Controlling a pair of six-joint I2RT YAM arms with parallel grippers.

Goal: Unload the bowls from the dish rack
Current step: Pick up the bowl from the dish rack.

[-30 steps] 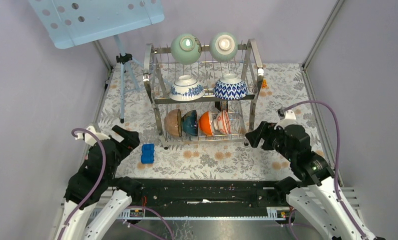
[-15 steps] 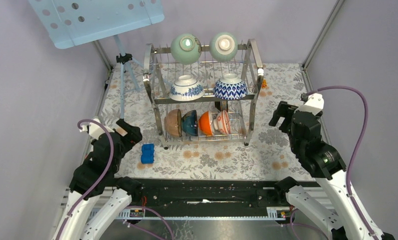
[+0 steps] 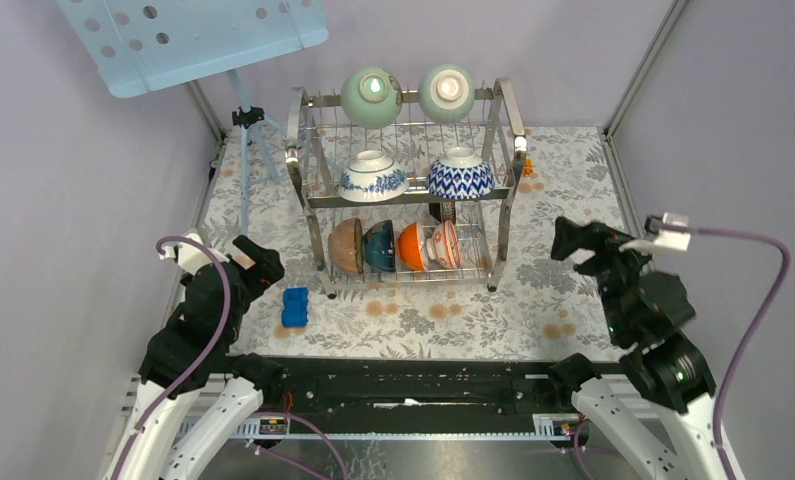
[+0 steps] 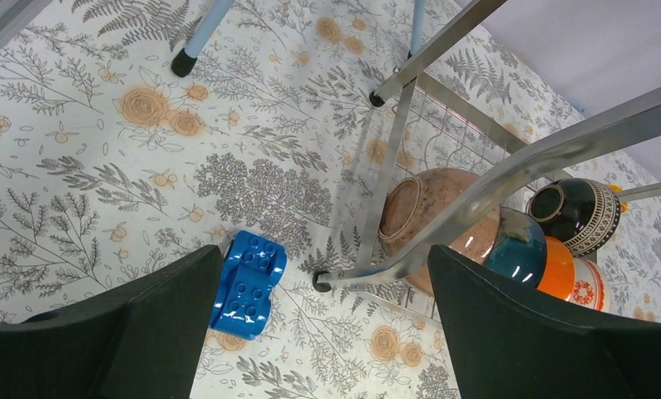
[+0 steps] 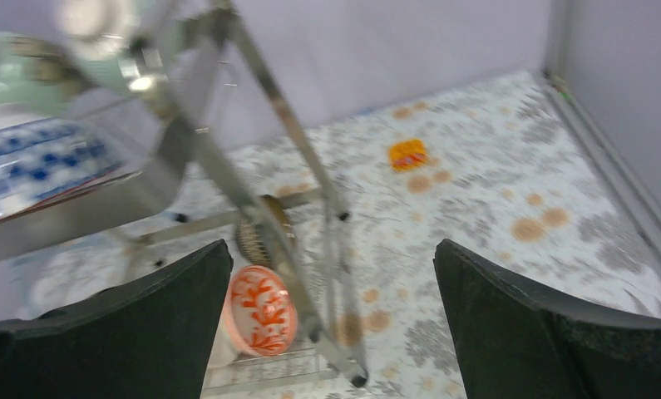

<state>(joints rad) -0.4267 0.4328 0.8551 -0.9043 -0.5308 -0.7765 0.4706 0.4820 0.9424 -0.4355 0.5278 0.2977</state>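
Observation:
The steel dish rack [image 3: 405,199] stands mid-table. Two pale green bowls [image 3: 371,97] hang on its top rail. Two blue-and-white bowls [image 3: 373,177] sit upside down on the upper shelf. On the lower shelf a brown bowl [image 3: 346,246], a teal bowl [image 3: 379,246], an orange bowl [image 3: 410,246] and a red-patterned bowl [image 3: 442,244] stand on edge. My left gripper [image 3: 258,268] is open and empty, left of the rack's front foot, facing the brown bowl [image 4: 418,204]. My right gripper [image 3: 573,240] is open and empty, right of the rack, well away from the red-patterned bowl [image 5: 260,312].
A blue toy brick [image 3: 294,306] lies left of the rack's front foot. A pale blue perforated stand [image 3: 193,35] on a tripod [image 3: 245,150] stands at the back left. A dark patterned bowl [image 4: 580,214] sits at the back of the rack's lower shelf. A small orange object [image 3: 526,166] lies by the rack's right rear. Walls close both sides.
My right arm has swung away from the rack's front right foot, out to the right and up, its jaws widening. The left arm shifted slightly.

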